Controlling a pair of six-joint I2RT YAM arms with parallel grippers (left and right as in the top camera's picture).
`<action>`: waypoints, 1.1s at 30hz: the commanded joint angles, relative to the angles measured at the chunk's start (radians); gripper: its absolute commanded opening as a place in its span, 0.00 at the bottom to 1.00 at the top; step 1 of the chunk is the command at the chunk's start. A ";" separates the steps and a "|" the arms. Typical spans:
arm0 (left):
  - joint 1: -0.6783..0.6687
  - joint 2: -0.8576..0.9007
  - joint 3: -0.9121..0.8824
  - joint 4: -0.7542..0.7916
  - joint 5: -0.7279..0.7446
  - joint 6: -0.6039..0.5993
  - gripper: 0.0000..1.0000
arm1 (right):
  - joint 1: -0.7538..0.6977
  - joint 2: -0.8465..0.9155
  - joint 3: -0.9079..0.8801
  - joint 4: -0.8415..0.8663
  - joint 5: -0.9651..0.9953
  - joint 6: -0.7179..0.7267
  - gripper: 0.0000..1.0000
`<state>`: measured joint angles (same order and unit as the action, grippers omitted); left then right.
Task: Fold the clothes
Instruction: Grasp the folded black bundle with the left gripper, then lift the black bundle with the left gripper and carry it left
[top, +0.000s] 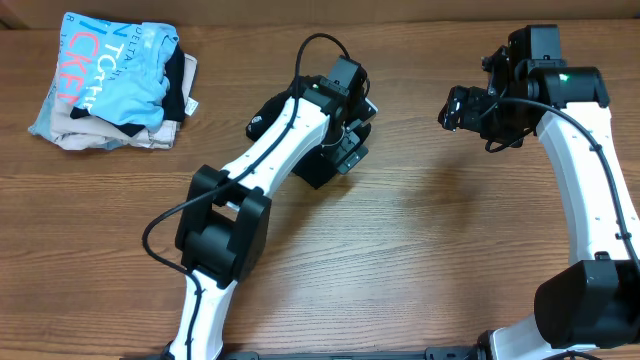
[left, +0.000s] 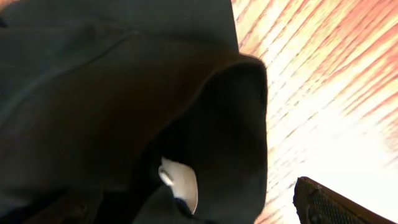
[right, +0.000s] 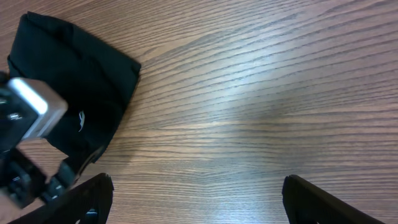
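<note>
The black shirt (top: 316, 172) lies in a compact folded bundle at the table's middle, mostly under my left arm. My left gripper (top: 345, 150) hangs right over it. In the left wrist view black cloth (left: 124, 93) with a white tag (left: 180, 180) fills the left two-thirds of the frame. One finger (left: 326, 204) shows, apart from the cloth with bare table between; the other finger is hidden. The jaws look open. My right gripper (top: 452, 108) is open and empty above bare wood (right: 193, 193), to the right of the shirt (right: 74, 68), whose small white logo (right: 81, 121) shows.
A pile of folded light-blue, white and beige garments (top: 110, 85) sits at the far left corner. The wooden table (top: 420, 250) is bare between the two arms and toward the front edge.
</note>
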<state>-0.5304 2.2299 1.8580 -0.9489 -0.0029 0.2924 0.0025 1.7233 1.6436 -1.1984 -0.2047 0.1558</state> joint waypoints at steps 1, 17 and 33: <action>-0.001 0.040 -0.006 0.004 0.014 0.018 1.00 | 0.000 -0.003 0.005 -0.002 0.005 -0.007 0.91; -0.001 0.103 -0.006 0.008 0.021 -0.032 0.95 | 0.000 -0.002 0.004 -0.005 0.005 -0.007 0.91; -0.001 0.105 -0.050 0.024 0.031 -0.053 0.85 | 0.000 0.001 -0.003 -0.005 0.005 -0.007 0.91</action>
<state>-0.5297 2.3043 1.8462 -0.9195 -0.0097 0.2611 0.0025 1.7233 1.6432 -1.2049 -0.2050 0.1555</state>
